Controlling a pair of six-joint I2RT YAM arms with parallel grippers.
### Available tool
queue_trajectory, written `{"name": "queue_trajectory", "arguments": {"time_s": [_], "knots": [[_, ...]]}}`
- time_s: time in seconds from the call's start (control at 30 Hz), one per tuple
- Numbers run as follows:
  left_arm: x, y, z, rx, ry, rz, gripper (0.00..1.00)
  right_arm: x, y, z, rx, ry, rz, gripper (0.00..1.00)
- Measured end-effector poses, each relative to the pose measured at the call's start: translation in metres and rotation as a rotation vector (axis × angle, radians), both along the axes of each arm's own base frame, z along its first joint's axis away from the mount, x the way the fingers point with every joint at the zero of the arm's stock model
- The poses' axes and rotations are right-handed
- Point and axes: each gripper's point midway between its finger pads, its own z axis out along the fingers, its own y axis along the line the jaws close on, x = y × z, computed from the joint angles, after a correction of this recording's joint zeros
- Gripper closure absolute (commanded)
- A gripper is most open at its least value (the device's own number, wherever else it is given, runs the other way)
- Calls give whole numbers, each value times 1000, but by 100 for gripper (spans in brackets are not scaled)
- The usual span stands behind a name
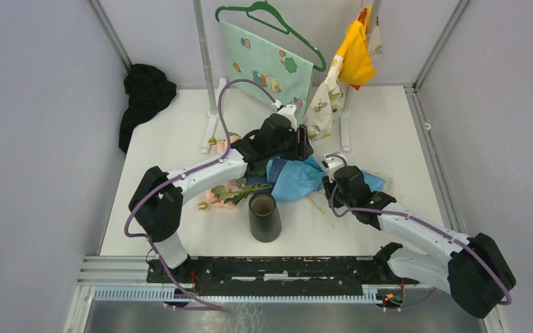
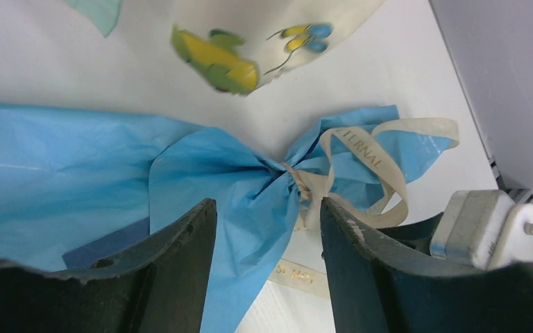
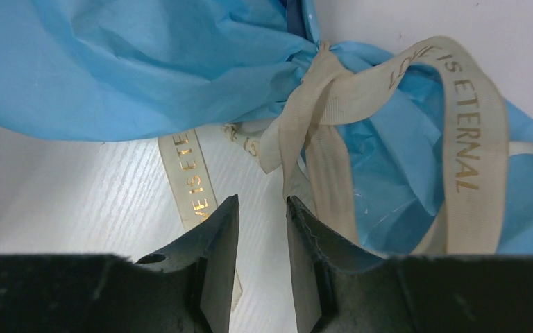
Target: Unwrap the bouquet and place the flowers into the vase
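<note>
Presently: counter lot, vase upright, bouquet lying tied beside it
Nearest, black vase point(image 1: 264, 216) standing on the white counter point(image 1: 173, 139); just left of it the flowers point(image 1: 225, 193), pink heads and green leaves lying flat, partly under the left arm; behind the vase the bouquet point(image 1: 295, 177), light-blue paper cinched by a cream ribbon point(image 3: 333, 90) with gold lettering; right claw point(image 3: 262, 243) fingers narrowly apart, pinching nothing, beside a ribbon tail; left claw point(image 2: 267, 263) spread, nothing between its fingers, above the cinched paper; farthest, patterned cloth point(image 1: 267, 66) on a green hanger
</note>
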Motion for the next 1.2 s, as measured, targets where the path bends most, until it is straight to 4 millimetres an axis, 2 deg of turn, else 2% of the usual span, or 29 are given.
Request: {"name": "queue_trajectory", "arguments": {"time_s": [0.1,0.27,0.4,0.53,0.67,0.77,0.87,1.07,1.13,1.2], "knots": [[-3,5,-9,26,20,5,36,0,-2,-11,-21,24,-10,64],[-3,10,-15,45,24,21,35,5,-11,-17,-69,21,-53,66],[-4,11,-15,50,20,19,36,8,-18,-24,-116,22,-78,78],[-4,12,-10,46,9,16,35,9,-19,-35,-145,42,-77,96],[-5,13,-7,41,4,16,35,9,-20,-43,-164,60,-77,100],[-7,15,-9,46,8,15,35,12,-21,-38,-176,54,-87,100],[-8,16,-13,51,14,14,35,23,-20,-13,-171,9,-111,100],[-13,13,-17,46,27,-9,35,66,-19,100,-99,-226,-212,100],[-15,10,-17,34,30,-27,35,78,-27,126,-86,-277,-256,100],[-17,5,-18,24,33,-44,35,86,-38,135,-96,-291,-298,98]]}}
